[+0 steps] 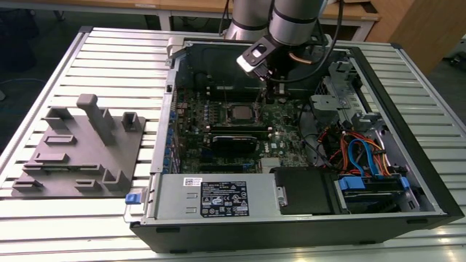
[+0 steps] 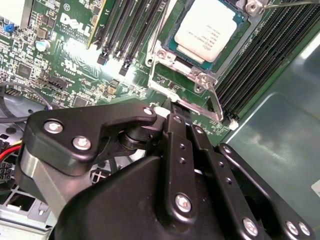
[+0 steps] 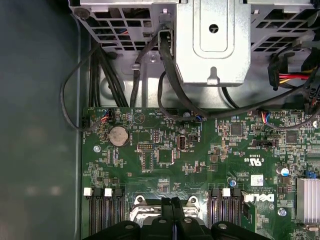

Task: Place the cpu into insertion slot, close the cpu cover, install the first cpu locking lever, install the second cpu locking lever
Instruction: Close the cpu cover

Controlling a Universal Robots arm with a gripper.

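The cpu (image 2: 210, 31) lies flat in the insertion slot (image 3: 141, 214) on the green motherboard, its silver-grey top showing. The silver cpu cover (image 2: 161, 54) lies down around it as a frame. My gripper (image 2: 174, 106) is shut, its black tips pressed together at the socket's edge, touching or just above a thin metal lever rod (image 2: 200, 111) that runs along that edge. In the exterior view the gripper (image 1: 273, 98) hangs inside the open computer case, just to the view's right of the cpu (image 1: 239, 112). The first wrist view has the closed fingertips (image 3: 172, 201) over the socket rim.
Long black memory slots (image 2: 125, 30) flank the socket. A metal drive cage (image 3: 212, 40) and black cables (image 3: 165, 85) lie beyond the board. The power supply (image 1: 218, 199) fills the case front. A grey fixture plate (image 1: 80, 147) sits on the slatted table at the exterior view's left.
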